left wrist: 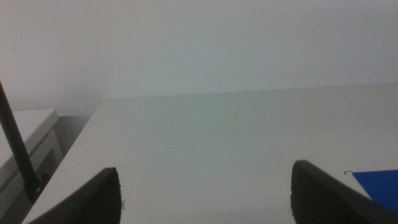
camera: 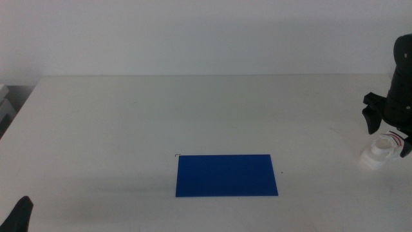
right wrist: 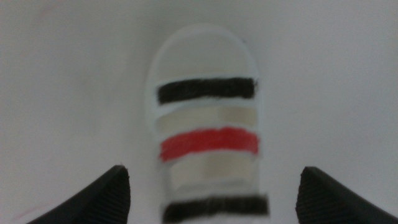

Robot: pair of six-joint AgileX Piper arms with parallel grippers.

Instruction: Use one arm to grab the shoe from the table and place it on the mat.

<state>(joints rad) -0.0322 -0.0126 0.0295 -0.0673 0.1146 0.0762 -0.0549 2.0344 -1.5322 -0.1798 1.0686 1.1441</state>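
Hanging just above the shoe at the far right edge of the middle view, the right gripper has its jaws spread wide; in the right wrist view the two dark tips stand well clear of the sneaker's sides, one on each flank, touching nothing. The shoe sits on the white table, its two black straps and one red strap facing up, well apart from the blue mat to its left. Bare tabletop lies between shoe and mat. The mat lies flat near the table's front edge, all four edges uncovered. The left gripper waits at the bottom left corner, jaws apart in its own wrist view, with the mat's corner just visible.
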